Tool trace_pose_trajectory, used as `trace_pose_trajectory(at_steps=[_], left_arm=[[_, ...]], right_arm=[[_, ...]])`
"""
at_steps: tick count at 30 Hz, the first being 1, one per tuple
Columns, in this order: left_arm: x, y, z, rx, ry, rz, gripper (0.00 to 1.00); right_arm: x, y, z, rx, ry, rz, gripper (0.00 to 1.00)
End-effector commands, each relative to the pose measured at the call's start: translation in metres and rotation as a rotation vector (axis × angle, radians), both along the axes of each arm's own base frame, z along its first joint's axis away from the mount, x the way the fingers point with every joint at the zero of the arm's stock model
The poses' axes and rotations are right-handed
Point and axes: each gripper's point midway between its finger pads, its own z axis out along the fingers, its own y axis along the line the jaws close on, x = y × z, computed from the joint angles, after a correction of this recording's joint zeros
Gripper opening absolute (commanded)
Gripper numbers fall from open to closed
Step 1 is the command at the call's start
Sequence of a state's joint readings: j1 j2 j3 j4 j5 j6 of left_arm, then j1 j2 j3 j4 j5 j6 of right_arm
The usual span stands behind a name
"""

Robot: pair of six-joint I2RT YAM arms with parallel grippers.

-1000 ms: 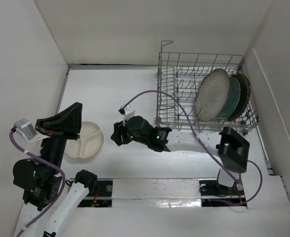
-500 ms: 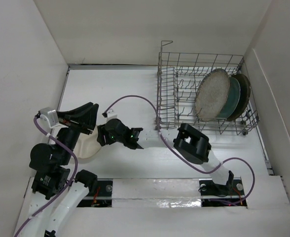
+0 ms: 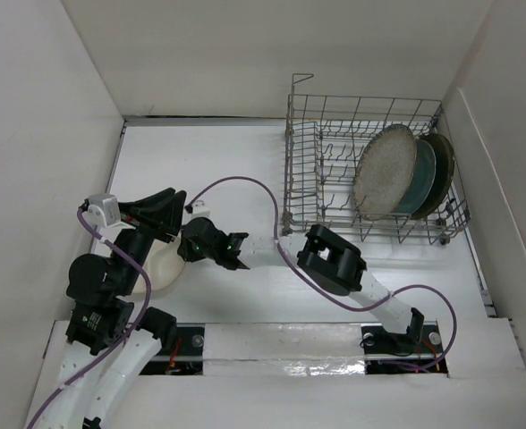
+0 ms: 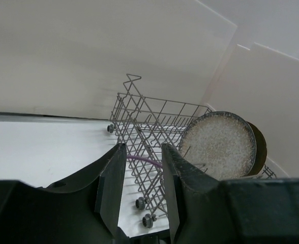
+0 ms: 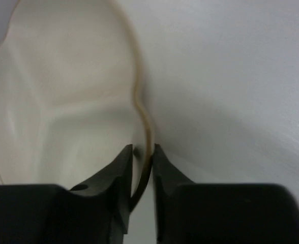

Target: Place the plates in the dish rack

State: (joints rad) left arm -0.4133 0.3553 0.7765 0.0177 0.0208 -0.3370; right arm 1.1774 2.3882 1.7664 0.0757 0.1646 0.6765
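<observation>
The cream plate (image 3: 158, 265) (image 5: 63, 101) lies on the white table at the left, partly hidden under both arms. My right gripper (image 3: 184, 248) (image 5: 142, 148) reaches across to it, shut on its right rim, which runs up between the two fingers. My left gripper (image 3: 166, 214) (image 4: 143, 152) hangs above the plate, open, with nothing between its fingers. The dish rack (image 3: 308, 170) (image 4: 149, 127) stands at the back right. In it, on edge, are the speckled plate (image 3: 384, 172) (image 4: 218, 145), the grey-blue plate (image 3: 426, 174) and the brown plate (image 3: 444, 174) (image 4: 260, 150).
White walls enclose the table on the left, back and right. The right arm's purple cable (image 3: 245, 183) arcs over the table beside the rack. The rack's left half holds only bare tines. Both arm bases sit at the near edge.
The right arm swung left from the table's middle to the cream plate, and its jaws narrowed onto the rim. The left gripper opened and shifted right, over the plate.
</observation>
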Motion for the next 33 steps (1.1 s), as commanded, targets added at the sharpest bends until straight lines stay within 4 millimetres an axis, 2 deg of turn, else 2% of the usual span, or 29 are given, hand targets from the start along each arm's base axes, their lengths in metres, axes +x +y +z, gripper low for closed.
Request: trace_pose_trajectory(at_steps=[1,3,5,6,9,10,12,13,15,16,17,19,20,23,24,26,27,28,30,31,32,33], left_arm=[[0.000,0.001,0.008,-0.005,-0.044,0.007,0.31],[0.001,0.002,0.007,-0.003,-0.043,0.015,0.31],[0.002,0.002,0.005,-0.002,-0.039,0.015,0.31],[0.001,0.002,0.005,0.000,-0.039,0.015,0.31],[0.004,0.007,0.004,-0.007,-0.034,0.048,0.31],[0.003,0.010,0.005,-0.013,-0.038,0.060,0.31],[0.006,0.011,0.003,-0.011,-0.030,0.070,0.31],[0.007,0.012,0.001,-0.009,-0.024,0.077,0.32],[0.009,0.013,-0.001,-0.005,-0.016,0.086,0.32],[0.011,0.015,-0.002,-0.007,-0.009,0.102,0.32],[0.012,0.017,-0.003,-0.008,-0.005,0.113,0.32],[0.015,0.020,-0.005,-0.012,0.007,0.136,0.32],[0.015,0.021,-0.006,-0.014,0.009,0.141,0.32],[0.018,0.023,-0.009,-0.019,0.026,0.154,0.32],[0.018,0.022,-0.010,-0.022,0.032,0.152,0.32],[0.022,0.025,-0.012,-0.024,0.038,0.169,0.33],[0.023,0.024,-0.012,-0.024,0.040,0.162,0.33],[0.024,0.024,-0.013,-0.024,0.045,0.163,0.33],[0.025,0.023,-0.015,-0.022,0.049,0.156,0.33],[0.027,0.022,-0.016,-0.020,0.053,0.156,0.34],[0.027,0.022,-0.017,-0.018,0.057,0.157,0.34],[0.029,0.021,-0.018,-0.015,0.063,0.157,0.34]], right_arm=[[-0.003,0.007,-0.002,0.022,0.008,0.017,0.15],[-0.002,0.006,0.005,0.034,0.002,0.010,0.03],[0.001,0.002,0.012,0.046,-0.020,-0.009,0.00],[0.003,0.001,0.032,0.075,-0.043,-0.017,0.00],[0.013,-0.007,0.065,0.103,-0.124,-0.050,0.00],[0.016,-0.009,0.099,0.146,-0.164,-0.061,0.00],[0.027,-0.020,0.130,0.144,-0.252,-0.105,0.00],[0.029,-0.027,0.165,0.184,-0.294,-0.123,0.00],[0.041,-0.045,0.196,0.187,-0.374,-0.180,0.00],[0.041,-0.056,0.232,0.234,-0.414,-0.202,0.00],[0.050,-0.071,0.246,0.221,-0.462,-0.242,0.00],[0.053,-0.090,0.265,0.214,-0.513,-0.288,0.00],[0.059,-0.113,0.289,0.208,-0.564,-0.347,0.00],[0.071,-0.153,0.306,0.173,-0.626,-0.446,0.00],[0.071,-0.171,0.327,0.193,-0.651,-0.472,0.00],[0.084,-0.198,0.334,0.180,-0.669,-0.515,0.00],[0.084,-0.216,0.353,0.201,-0.688,-0.543,0.00],[0.087,-0.230,0.360,0.197,-0.705,-0.571,0.00],[0.099,-0.269,0.369,0.150,-0.743,-0.648,0.00],[0.096,-0.295,0.390,0.169,-0.767,-0.689,0.00],[0.097,-0.317,0.403,0.158,-0.791,-0.735,0.00],[0.106,-0.345,0.401,0.121,-0.803,-0.788,0.00]])
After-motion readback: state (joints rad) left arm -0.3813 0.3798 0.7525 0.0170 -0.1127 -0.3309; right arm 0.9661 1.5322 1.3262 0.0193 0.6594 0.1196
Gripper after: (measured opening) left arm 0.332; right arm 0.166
